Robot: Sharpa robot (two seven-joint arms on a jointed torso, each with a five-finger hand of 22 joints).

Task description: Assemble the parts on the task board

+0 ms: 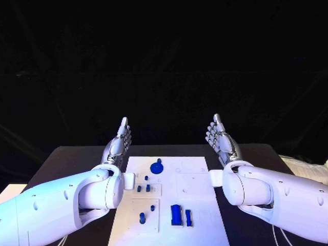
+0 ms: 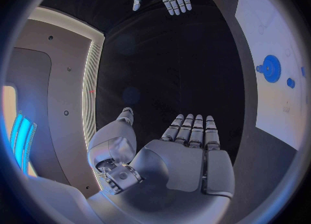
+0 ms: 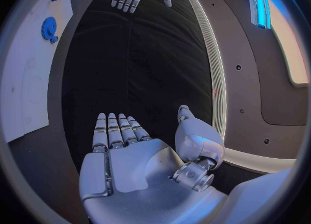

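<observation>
The white task board (image 1: 193,205) lies in the middle of the black table. On it sit a blue gear (image 1: 157,167) at the far end, small blue pegs (image 1: 142,188) in the middle, and blue blocks (image 1: 177,214) near the front. My left hand (image 1: 118,142) is raised over the table left of the board's far end, fingers straight and apart, empty. My right hand (image 1: 222,138) mirrors it on the right, also empty. The left wrist view shows my left hand (image 2: 188,154), the board (image 2: 272,32) and gear (image 2: 271,68); the right wrist view shows my right hand (image 3: 123,156) and gear (image 3: 49,28).
A crumpled white bag (image 1: 312,169) lies at the table's right edge. A pale box corner (image 1: 5,192) shows at the lower left. Bare black table flanks the board on both sides.
</observation>
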